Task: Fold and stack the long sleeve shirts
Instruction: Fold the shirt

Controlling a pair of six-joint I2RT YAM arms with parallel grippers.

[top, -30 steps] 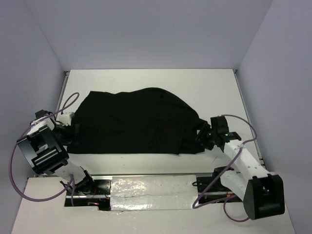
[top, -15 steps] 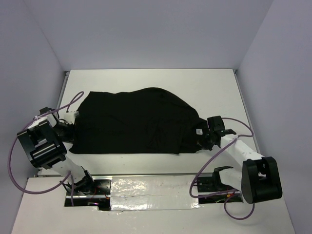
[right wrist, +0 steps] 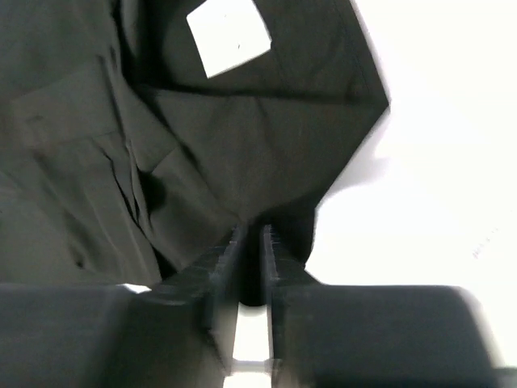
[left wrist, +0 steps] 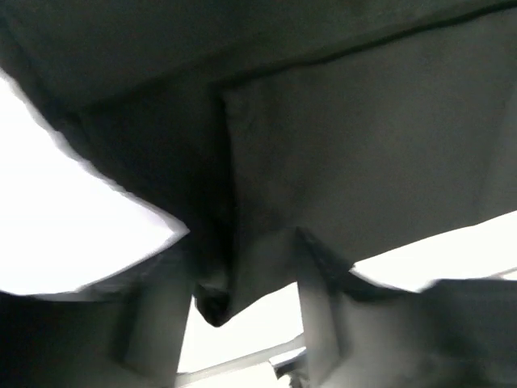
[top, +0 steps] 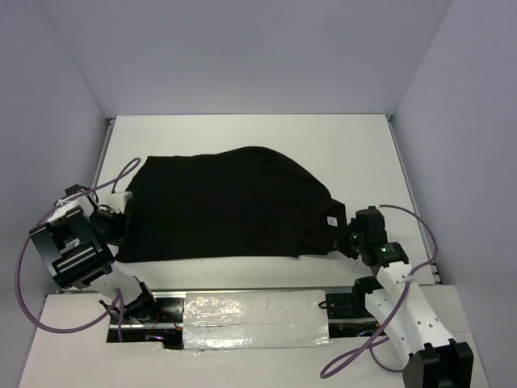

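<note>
The black long sleeve shirt (top: 226,202) lies spread across the white table, its small white tag (top: 330,220) near the right edge. My right gripper (top: 350,235) sits at that edge. In the right wrist view it (right wrist: 253,232) is shut on a dark fold of the shirt (right wrist: 242,153), just below the tag (right wrist: 229,32). My left gripper (top: 113,217) is at the shirt's left edge. In the left wrist view its fingers (left wrist: 153,315) stand apart, and a hanging corner of the shirt (left wrist: 347,145) lies between them.
Bare white table (top: 242,133) lies behind the shirt, closed in by pale walls on three sides. A silver foil strip (top: 254,319) runs between the arm bases. Purple cables (top: 28,242) loop beside both arms.
The right gripper closed on the shirt's right edge and drew back toward the near right. The left gripper's fingers narrowed, then parted again, and the shirt's left edge shifted slightly.
</note>
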